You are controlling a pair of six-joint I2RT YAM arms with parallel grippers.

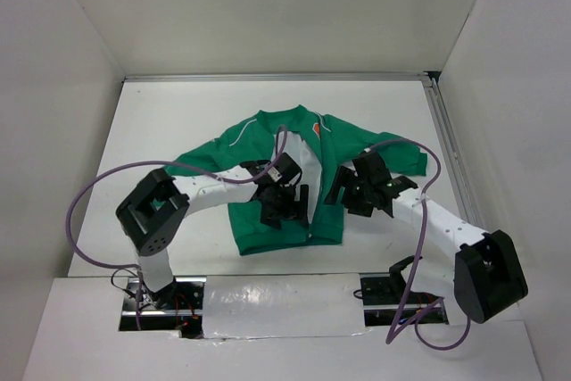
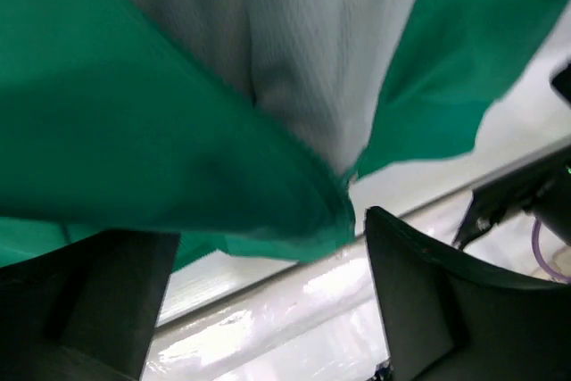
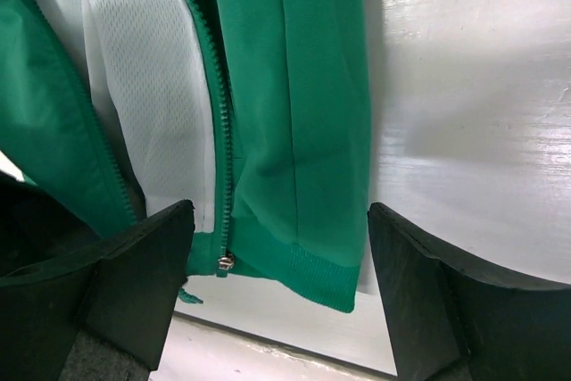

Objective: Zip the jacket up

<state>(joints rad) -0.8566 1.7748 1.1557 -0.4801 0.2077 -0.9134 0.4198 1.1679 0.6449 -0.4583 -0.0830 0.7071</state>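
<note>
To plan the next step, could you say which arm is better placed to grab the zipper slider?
Right, probably: the slider lies at the hem inside the open right gripper; the left gripper faces only jacket fabric.

Looks like a robotics lab test cell: boxed in by plain white panels at left, top and right of the frame, with a white table, aluminium rail and purple cables.

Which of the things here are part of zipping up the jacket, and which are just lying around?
For the job:
- jacket
- zipper slider at the hem
- left gripper, open
- right gripper, open

Not part of it:
- purple cables
- table
</note>
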